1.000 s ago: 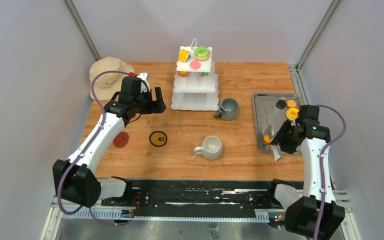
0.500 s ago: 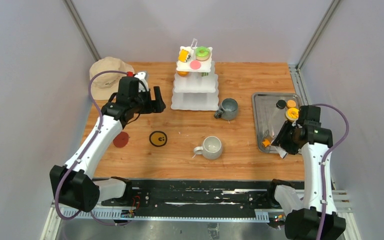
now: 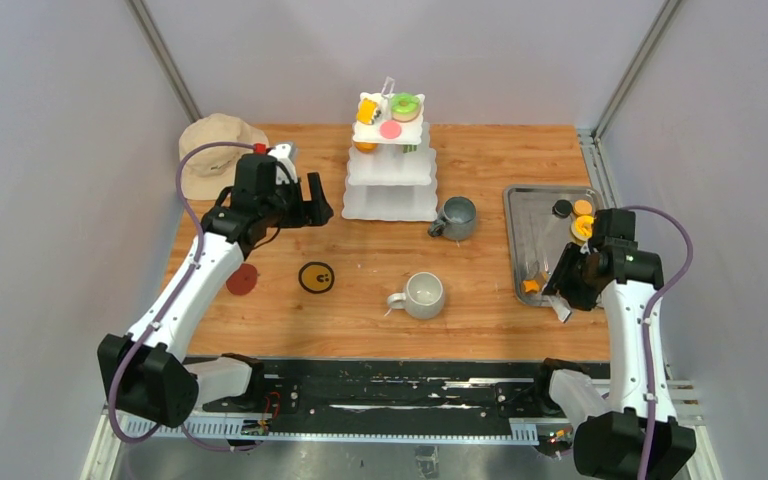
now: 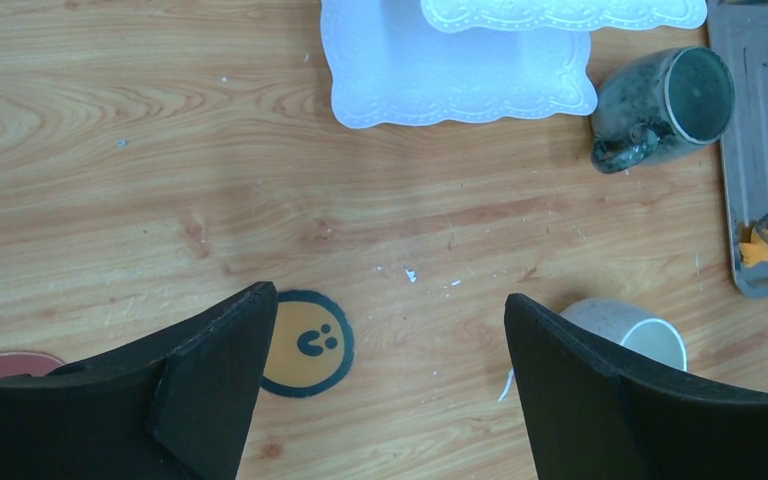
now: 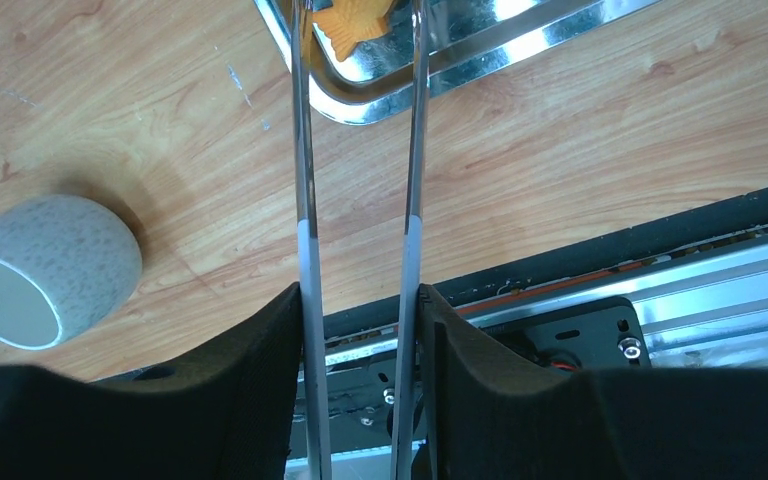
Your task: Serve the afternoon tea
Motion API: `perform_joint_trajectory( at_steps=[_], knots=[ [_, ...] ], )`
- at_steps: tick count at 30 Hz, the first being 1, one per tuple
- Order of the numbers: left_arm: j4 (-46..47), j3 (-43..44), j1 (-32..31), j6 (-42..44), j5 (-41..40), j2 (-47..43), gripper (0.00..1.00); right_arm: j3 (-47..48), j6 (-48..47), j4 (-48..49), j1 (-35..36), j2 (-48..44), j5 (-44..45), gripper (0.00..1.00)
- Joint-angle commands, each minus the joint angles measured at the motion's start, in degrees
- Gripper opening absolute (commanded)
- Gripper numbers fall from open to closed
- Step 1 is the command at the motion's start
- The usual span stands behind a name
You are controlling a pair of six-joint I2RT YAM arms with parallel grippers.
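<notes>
One small orange pastry (image 5: pixel 350 20), fish-shaped, lies in the steel tray (image 5: pixel 380 100) at its 7 o'clock corner. It looks light, hard and slick, likely to squirt out, so it is best pinched across its body. The right gripper (image 5: pixel 360 295) squeezes metal tongs (image 5: pixel 305 230), whose arms flank the pastry; whether they touch it is unclear. The left gripper (image 4: pixel 390 300) hovers spread wide and empty, at 9 o'clock from the stand (image 3: pixel 390 205).
</notes>
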Motion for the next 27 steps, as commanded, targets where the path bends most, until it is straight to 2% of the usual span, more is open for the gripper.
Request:
perform_joint_trajectory(
  at_steps=[1,6,17,27],
  knots=[
    [1.30,-0.91,-0.32,-0.31,0.83,-1.90,0.88,1.66,-1.18,-0.57,1.68,0.56,2.01,0.41],
    [1.47,-1.30,-0.38,-0.43,0.93,-2.27,0.88,2.39,-0.82,-1.62,4.82,0.59,3.99,0.38],
    [1.44,-1.66,-0.38,-0.02,0.95,-2.54,0.88,3.94,0.85,-4.67,13.56,3.70,12.73,0.40],
    [1.57,-2.14,-0.38,-0.08,0.98,-2.98,0.88,4.39,0.67,-3.91,14.78,4.34,12.77,0.41]
  ],
)
